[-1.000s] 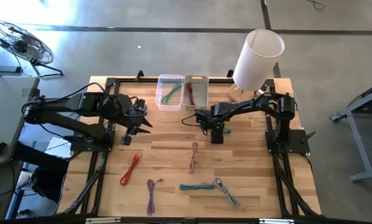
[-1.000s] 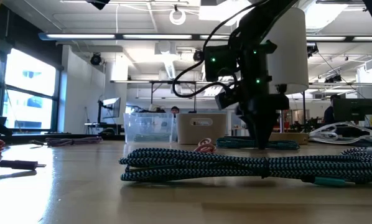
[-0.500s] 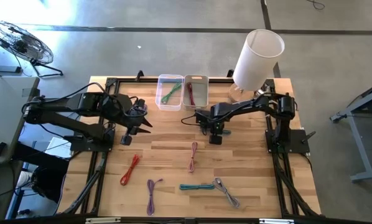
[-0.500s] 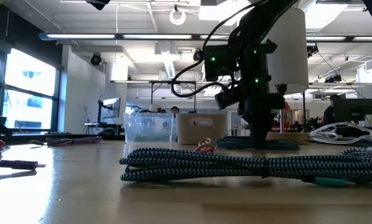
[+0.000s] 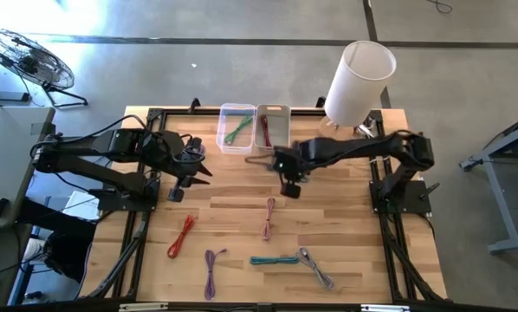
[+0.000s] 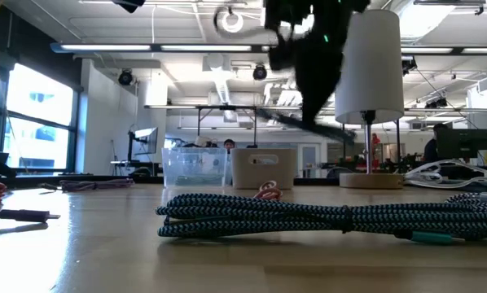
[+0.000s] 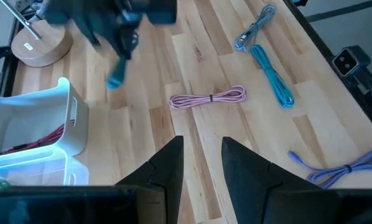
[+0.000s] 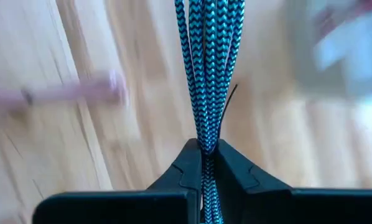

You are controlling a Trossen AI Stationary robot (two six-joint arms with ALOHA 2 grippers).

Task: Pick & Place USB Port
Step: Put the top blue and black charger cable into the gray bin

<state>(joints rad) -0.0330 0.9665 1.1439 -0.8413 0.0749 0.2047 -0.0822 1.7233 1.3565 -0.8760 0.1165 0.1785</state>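
Observation:
My right gripper (image 5: 290,185) hangs above the table's middle, shut on a coiled blue-and-black braided USB cable (image 8: 206,68). The left wrist view shows this cable's teal end (image 7: 114,79) dangling under that gripper. A clear bin (image 5: 236,128) with a green cable and a white bin (image 5: 273,130) with a red one stand at the far edge. My left gripper (image 5: 195,166) waits open at the left, above the table, with nothing between its fingers (image 7: 167,165). My right gripper pinches the cable's bundled strands (image 8: 204,140) between its two fingers, several strands together. The fingers come from above and point down. The cable is lifted clear of the table and hangs below the fingers.
On the near half lie a red cable (image 5: 181,236), a pink one (image 5: 268,217), a purple one (image 5: 211,267), a teal one (image 5: 274,259) and a grey one (image 5: 315,267). A white cylinder on a wooden base (image 5: 359,82) stands at the far right corner.
My right gripper has taken hold of the blue-and-black cable and risen quickly, shifting a little toward the table's left. The cable, which lay on the table, is now lifted clear and swings below the fingers.

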